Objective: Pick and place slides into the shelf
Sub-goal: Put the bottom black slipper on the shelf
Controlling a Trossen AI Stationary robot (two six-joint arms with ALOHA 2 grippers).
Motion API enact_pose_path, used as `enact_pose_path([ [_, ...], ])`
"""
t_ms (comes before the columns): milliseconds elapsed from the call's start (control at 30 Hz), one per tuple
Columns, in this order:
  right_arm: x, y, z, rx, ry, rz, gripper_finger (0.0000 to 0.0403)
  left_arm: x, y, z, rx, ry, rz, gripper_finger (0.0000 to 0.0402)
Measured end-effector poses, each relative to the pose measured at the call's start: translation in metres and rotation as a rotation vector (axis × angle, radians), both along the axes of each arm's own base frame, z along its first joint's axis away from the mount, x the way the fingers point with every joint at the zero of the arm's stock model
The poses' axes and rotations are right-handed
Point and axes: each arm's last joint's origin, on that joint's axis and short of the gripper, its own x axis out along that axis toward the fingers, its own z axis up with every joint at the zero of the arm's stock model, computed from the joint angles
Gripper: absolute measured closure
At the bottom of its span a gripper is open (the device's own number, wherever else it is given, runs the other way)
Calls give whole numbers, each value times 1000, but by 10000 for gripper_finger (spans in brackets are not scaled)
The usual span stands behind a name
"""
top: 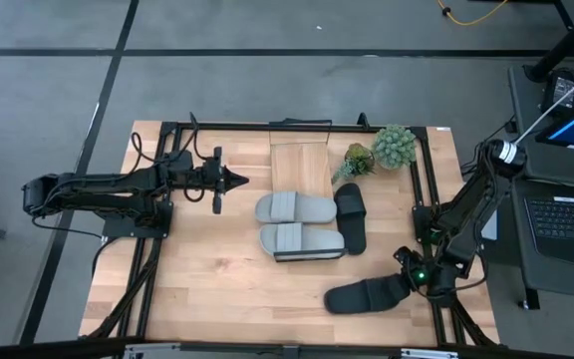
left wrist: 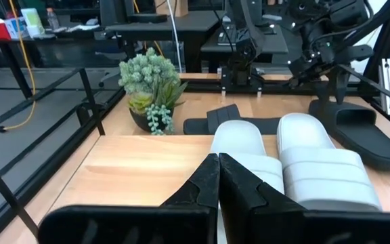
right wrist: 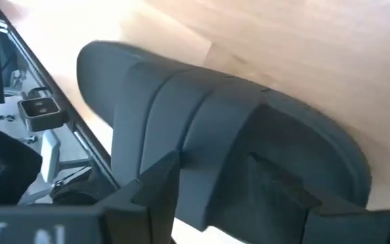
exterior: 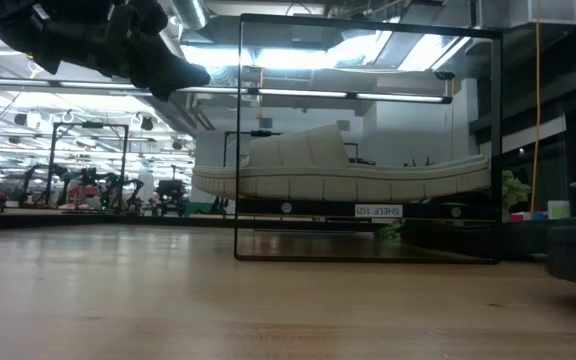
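Straddling black slide [top: 367,295] near table edge [top: 267,333], right end effector [top: 408,282].

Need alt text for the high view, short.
Overhead view of a wooden table: the right gripper is at a black slide near the front right edge, fingers part open. Two grey slides lie mid-table on the small shelf, with another black slide and potted plants beside it. The left gripper, shut, hovers at left.

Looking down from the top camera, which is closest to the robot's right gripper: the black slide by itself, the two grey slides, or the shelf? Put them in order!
From the right gripper:
1. Lone black slide, at its jaws, near the table's front edge.
2. Grey slides, side by side mid-table.
3. Shelf, under the grey pair and reaching to the back.
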Motion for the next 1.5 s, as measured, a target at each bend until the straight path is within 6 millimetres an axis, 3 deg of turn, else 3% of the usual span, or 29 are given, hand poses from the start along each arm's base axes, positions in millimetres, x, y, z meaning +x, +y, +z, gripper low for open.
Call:
enact_pose_path([
  [233,4,10,1,58,-50,24,233,0,0,0,0,2,0,401],
  [600,8,16,-14,-1,-59,22,242,0,0,0,0,2,0,401],
  [700,9,18,-14,-9,-72,44,276,0,0,0,0,3,0,401],
  [900,9,18,-14,-33,-88,69,385,0,0,0,-1,3,0,401],
  [1167,11,18,-11,-98,-170,93,391,0,0,0,-1,3,0,401],
  [1500,18,26,11,-204,-381,135,391,0,0,0,0,3,0,401],
])
